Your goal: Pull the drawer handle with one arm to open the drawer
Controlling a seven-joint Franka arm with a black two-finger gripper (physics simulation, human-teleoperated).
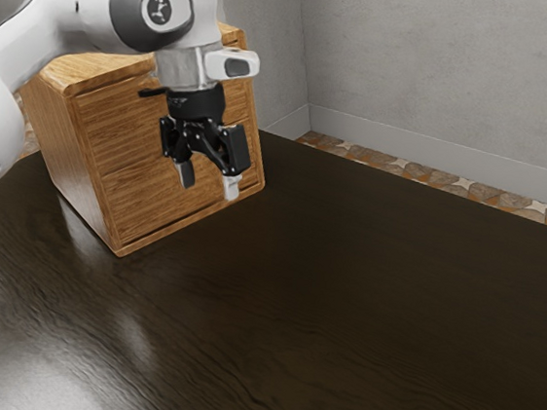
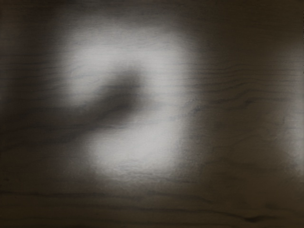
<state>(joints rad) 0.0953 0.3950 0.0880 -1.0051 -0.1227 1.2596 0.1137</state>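
Dark counter (image 1: 360, 312) carried a wooden cabinet (image 1: 102, 162).
We held our claw (image 1: 208, 185) open, fingers down, before the cabinet's front, probably lining up on a handle we could not see.

A big dark brown wooden table (image 1: 370, 313) takes up most of the exterior view, and its shiny top has soft white patches of light (image 1: 113, 335) near the exterior view's left. Behind it two plain grey walls (image 1: 446, 57) meet in a corner (image 1: 296, 51), with a white strip (image 1: 436, 144) along the bottom and a floor (image 1: 471, 190) of brown stone tiles with pale stars. In the wrist view the table's wood lines show up close, with a bright glow (image 2: 137, 147) and a dark smudge (image 2: 118, 95) in it.
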